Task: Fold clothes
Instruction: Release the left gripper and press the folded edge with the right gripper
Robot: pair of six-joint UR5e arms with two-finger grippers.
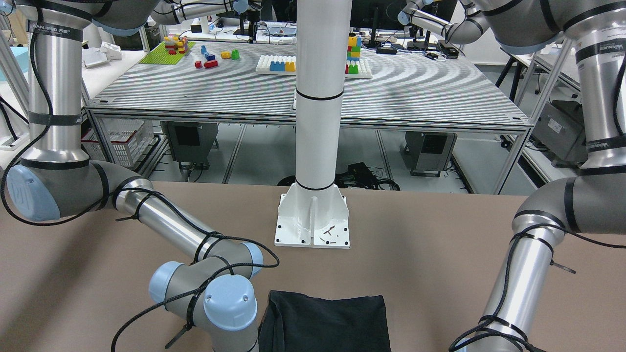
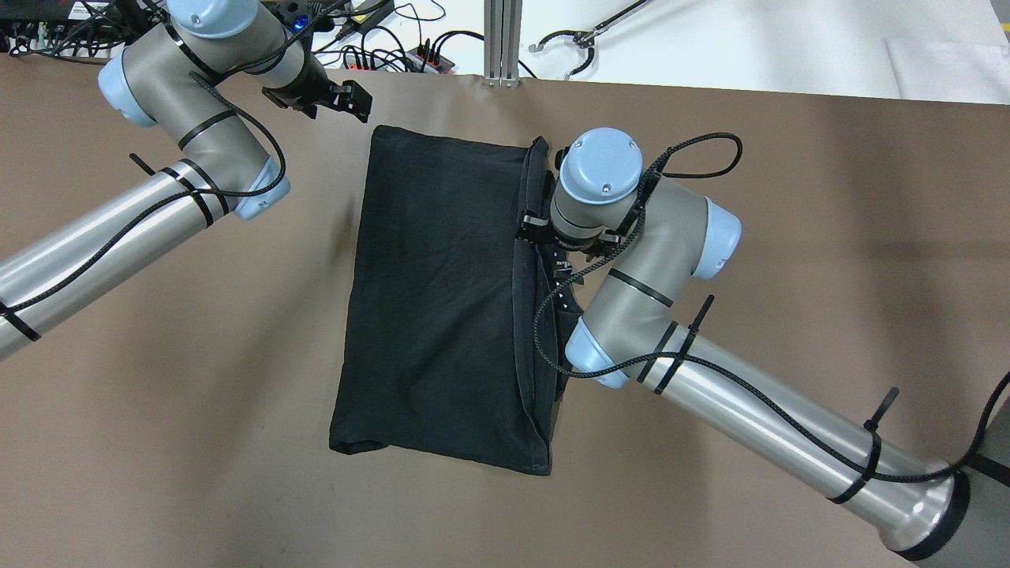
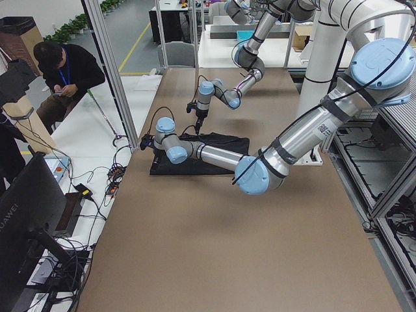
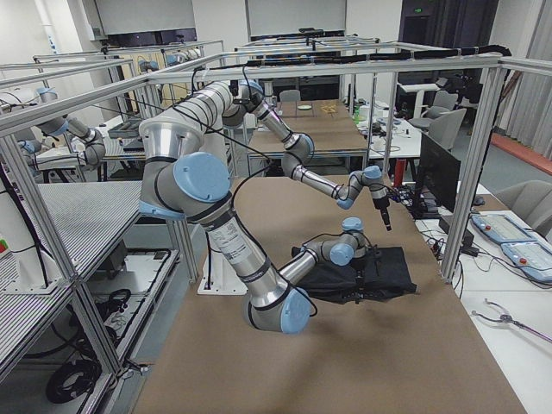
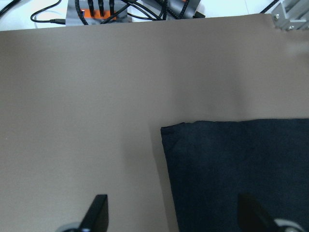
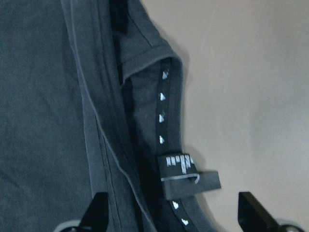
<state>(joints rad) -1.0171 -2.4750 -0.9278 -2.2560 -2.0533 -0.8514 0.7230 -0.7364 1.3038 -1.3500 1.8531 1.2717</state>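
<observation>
Left pincer point(image 5: 174, 220) spread wide, empty, above far-left corner of black folded garment point(image 2: 442, 300). Right pincer point(image 6: 174, 217) also spread, gripping nothing, over garment's hem with woven label point(image 6: 186, 171); contact unclear. Garment flat mid brown tabletop point(image 2: 789, 237). Cables point(image 2: 394, 51) beyond far edge.

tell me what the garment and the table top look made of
Garment: soft matte black knit, probably cotton jersey; it drapes limp, with stitched hems. Its tape: woven-looking ribbon printed with white triangles. Table: smooth matte brown covering, perhaps paper or laminate; can't tell which.
</observation>
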